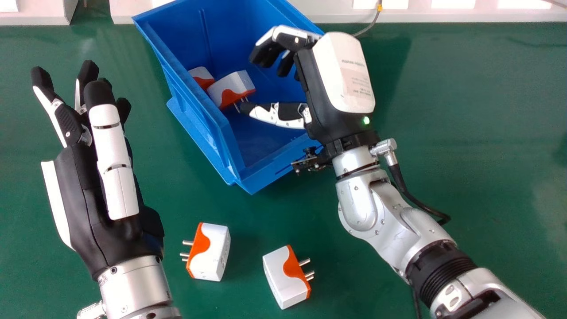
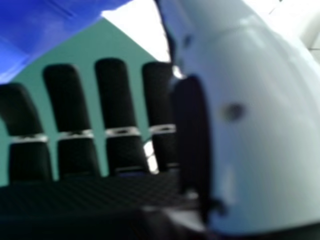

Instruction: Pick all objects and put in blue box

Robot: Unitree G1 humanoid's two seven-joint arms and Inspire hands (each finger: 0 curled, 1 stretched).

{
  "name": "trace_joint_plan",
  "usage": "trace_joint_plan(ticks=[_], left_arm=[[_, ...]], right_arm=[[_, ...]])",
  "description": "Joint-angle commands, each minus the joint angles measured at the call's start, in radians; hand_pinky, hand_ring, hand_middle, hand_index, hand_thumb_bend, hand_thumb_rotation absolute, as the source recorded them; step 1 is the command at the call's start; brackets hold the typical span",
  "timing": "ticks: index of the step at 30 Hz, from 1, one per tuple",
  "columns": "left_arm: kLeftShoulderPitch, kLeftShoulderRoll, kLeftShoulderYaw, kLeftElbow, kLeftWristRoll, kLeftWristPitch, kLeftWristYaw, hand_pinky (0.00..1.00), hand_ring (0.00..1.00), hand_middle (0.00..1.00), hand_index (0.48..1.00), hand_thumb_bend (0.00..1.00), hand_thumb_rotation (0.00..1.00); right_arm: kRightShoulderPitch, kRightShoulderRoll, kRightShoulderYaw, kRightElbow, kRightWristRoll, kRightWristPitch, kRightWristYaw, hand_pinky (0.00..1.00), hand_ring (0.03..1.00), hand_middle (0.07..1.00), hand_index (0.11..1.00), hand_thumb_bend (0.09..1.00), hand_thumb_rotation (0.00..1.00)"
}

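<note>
In the head view, I can see the right hand (image 1: 339, 75) over the blue box (image 1: 195, 115), thumb well apart from its loosely bent fingers, gripping nothing. One plug adapter (image 1: 232, 86) lies in there by its thumb tip, another (image 1: 200, 74) just past that. Nearer the robot than that hand, a third adapter (image 1: 215, 252) and a fourth (image 1: 283, 277) sit on the worktop (image 1: 465, 110), beside the idle left hand (image 1: 84, 199). They look light, stiff and smooth enough to slip; I'd pinch the white casing's sides, clear of the metal pins (image 1: 309, 274).

In the right hand view, its fingers (image 2: 115, 90) stand straight, apart from the thumb (image 2: 270, 125).
</note>
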Motion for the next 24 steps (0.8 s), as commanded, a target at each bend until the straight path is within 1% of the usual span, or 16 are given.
trace_joint_plan(ticks=[1,4,5,8,11,13,14,16,18,19,20,21,22,24], left_arm=[[-0.007,-0.075,-0.005,-0.016,0.013,-0.023,-0.005,0.93,0.96,0.96,0.928,0.53,0.80],[-0.006,-0.074,-0.003,-0.015,0.019,-0.023,-0.004,0.93,0.95,0.96,0.926,0.53,0.80],[-0.005,-0.073,-0.004,-0.017,0.018,-0.021,-0.005,0.92,0.95,0.95,0.925,0.53,0.80],[0.004,-0.073,-0.010,-0.025,0.017,-0.021,-0.006,0.92,0.95,0.95,0.923,0.52,0.81],[0.014,-0.071,-0.015,-0.028,0.024,-0.024,-0.006,0.92,0.95,0.96,0.922,0.52,0.81],[0.019,-0.073,-0.019,-0.034,0.025,-0.019,-0.004,0.92,0.95,0.96,0.924,0.52,0.81],[0.022,-0.075,-0.023,-0.038,0.027,-0.015,-0.002,0.92,0.95,0.95,0.923,0.53,0.81],[0.028,-0.076,-0.028,-0.045,0.028,-0.011,-0.001,0.92,0.95,0.95,0.924,0.53,0.80],[0.034,-0.076,-0.031,-0.049,0.024,-0.011,-0.002,0.92,0.95,0.95,0.925,0.53,0.80],[0.036,-0.077,-0.032,-0.050,0.021,-0.011,-0.002,0.93,0.95,0.95,0.925,0.53,0.80],[0.038,-0.077,-0.033,-0.051,0.021,-0.010,-0.002,0.92,0.95,0.95,0.923,0.54,0.80],[0.041,-0.076,-0.034,-0.052,0.021,-0.010,-0.002,0.92,0.95,0.95,0.923,0.54,0.79],[0.043,-0.075,-0.034,-0.054,0.020,-0.010,-0.002,0.92,0.95,0.95,0.924,0.54,0.79],[0.045,-0.074,-0.035,-0.057,0.017,-0.008,-0.004,0.92,0.95,0.95,0.924,0.54,0.79]], right_arm=[[-0.026,0.002,0.004,-0.023,0.008,-0.022,-0.018,0.31,0.411,0.499,0.513,0.497,0.00],[-0.018,-0.002,0.005,-0.041,0.013,-0.025,-0.023,0.32,0.409,0.494,0.512,0.497,0.00],[-0.013,-0.002,0.004,-0.050,0.016,-0.024,-0.020,0.32,0.409,0.496,0.512,0.497,0.00],[0.018,-0.003,-0.002,-0.099,0.027,-0.025,-0.015,0.30,0.403,0.501,0.521,0.495,0.00],[0.086,-0.007,-0.021,-0.207,0.055,-0.051,-0.011,0.30,0.405,0.507,0.529,0.493,0.00],[0.162,-0.013,-0.038,-0.331,0.084,-0.055,0.014,0.30,0.416,0.513,0.512,0.494,0.00],[0.214,-0.014,-0.050,-0.412,0.107,-0.058,0.033,0.31,0.425,0.516,0.494,0.496,0.00],[0.322,-0.006,-0.074,-0.568,0.196,-0.068,0.102,0.32,0.436,0.520,0.484,0.497,0.00],[0.430,0.014,-0.093,-0.709,0.296,-0.059,0.167,0.33,0.445,0.522,0.484,0.497,0.00],[0.481,0.022,-0.098,-0.771,0.329,-0.049,0.187,0.33,0.447,0.523,0.485,0.498,0.00],[0.537,0.028,-0.099,-0.830,0.353,-0.042,0.204,0.32,0.447,0.531,0.493,0.497,0.00],[0.592,0.032,-0.096,-0.880,0.377,-0.040,0.221,0.37,0.442,0.530,0.497,0.504,0.00],[0.647,0.030,-0.090,-0.922,0.387,-0.045,0.237,0.42,0.493,0.575,0.496,0.510,0.05],[0.760,0.021,-0.067,-0.985,0.407,-0.052,0.276,0.42,0.493,0.575,0.496,0.510,0.05]])
